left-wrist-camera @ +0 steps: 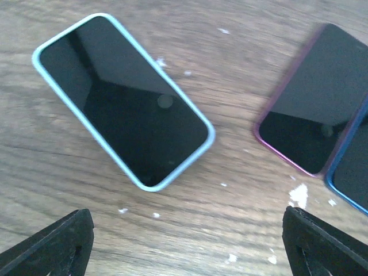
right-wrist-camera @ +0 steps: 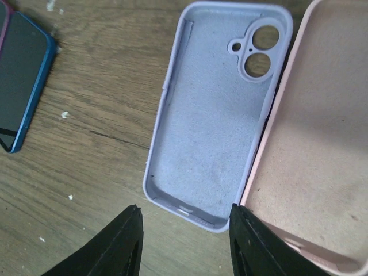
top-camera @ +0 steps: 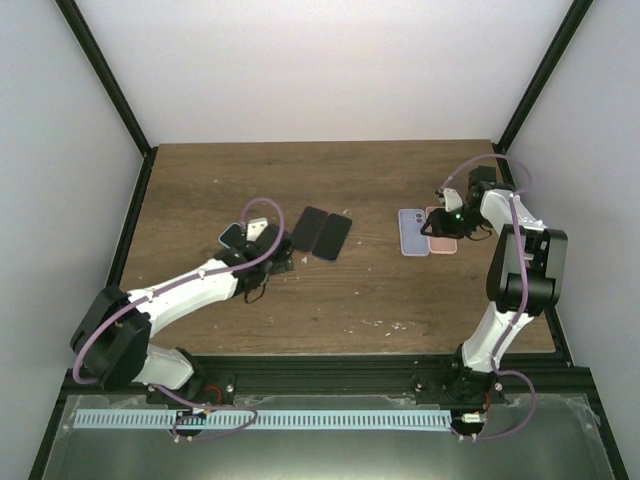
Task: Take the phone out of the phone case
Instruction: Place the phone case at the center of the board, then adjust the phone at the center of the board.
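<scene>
Two white robot arms work over a dark wood-grain table (top-camera: pixel 380 290) set inside a plain booth, with white walls (top-camera: pixel 320 60) behind and to the sides and black frame posts (top-camera: pixel 105 75) slanting up the corners. The table's boards are scuffed and dotted with small white specks (left-wrist-camera: pixel 299 195), and a black rail (top-camera: pixel 330 370) carrying the arm bases runs along the near edge. On the left half, the left gripper (left-wrist-camera: pixel 185 221) hangs above the wood with its two dark fingers spread wide and nothing between them. Just beyond it, the phone (left-wrist-camera: pixel 123 100) lies flat and screen-up, angled across the grain and seated in its pale blue case (left-wrist-camera: pixel 158 186). To that phone's right, a magenta-edged phone (left-wrist-camera: pixel 313 103) and a blue-edged phone (left-wrist-camera: pixel 353 167) lie side by side, edges touching, both with dark screens. Across the table, the right gripper (right-wrist-camera: pixel 185 213) hovers with its fingers parted and empty over the near end of a lilac case (right-wrist-camera: pixel 213 115), which lies open side up with no phone in it and its camera cut-outs at the far end. A pink case (right-wrist-camera: pixel 310 149), also open and holding no phone, lies against the lilac one's right side.
</scene>
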Controlling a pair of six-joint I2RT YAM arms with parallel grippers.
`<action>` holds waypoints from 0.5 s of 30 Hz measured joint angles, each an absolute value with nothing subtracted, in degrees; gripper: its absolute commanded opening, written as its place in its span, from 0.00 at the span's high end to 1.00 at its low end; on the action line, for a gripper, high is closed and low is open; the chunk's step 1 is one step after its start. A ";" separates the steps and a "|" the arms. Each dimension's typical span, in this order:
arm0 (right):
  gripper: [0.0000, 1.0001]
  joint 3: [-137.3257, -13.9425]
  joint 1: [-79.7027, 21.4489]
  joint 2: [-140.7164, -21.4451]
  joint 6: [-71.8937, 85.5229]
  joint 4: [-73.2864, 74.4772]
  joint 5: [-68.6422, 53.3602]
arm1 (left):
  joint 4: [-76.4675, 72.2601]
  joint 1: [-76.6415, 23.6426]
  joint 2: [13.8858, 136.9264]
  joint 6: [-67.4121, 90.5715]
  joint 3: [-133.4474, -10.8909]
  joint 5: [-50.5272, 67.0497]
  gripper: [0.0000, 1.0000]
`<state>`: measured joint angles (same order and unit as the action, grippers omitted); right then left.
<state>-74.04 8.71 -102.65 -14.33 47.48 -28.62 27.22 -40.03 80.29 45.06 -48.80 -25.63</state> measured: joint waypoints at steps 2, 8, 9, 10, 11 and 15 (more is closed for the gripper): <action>0.56 -73.10 8.75 -100.05 -14.48 47.00 -28.67 | 28.58 -37.10 80.36 46.30 -49.36 -24.36 0.08; 0.42 -70.15 8.84 -91.77 -15.79 46.81 -33.61 | 30.96 -28.73 83.33 49.28 -53.19 -19.27 0.06; 0.40 -69.49 8.86 -90.65 -15.92 46.61 -35.40 | 31.09 -27.55 84.60 49.56 -54.17 -18.48 0.02; 0.40 -68.79 8.86 -89.62 -15.90 46.50 -37.19 | 31.22 -26.30 85.97 49.82 -55.16 -17.61 0.00; 0.40 -68.05 8.84 -88.71 -15.84 46.37 -38.94 | 31.29 -25.06 87.33 50.11 -56.01 -16.80 0.00; 0.38 -65.01 8.54 -86.21 -15.81 45.67 -43.46 | 31.20 -20.25 92.73 51.03 -58.43 -13.13 0.00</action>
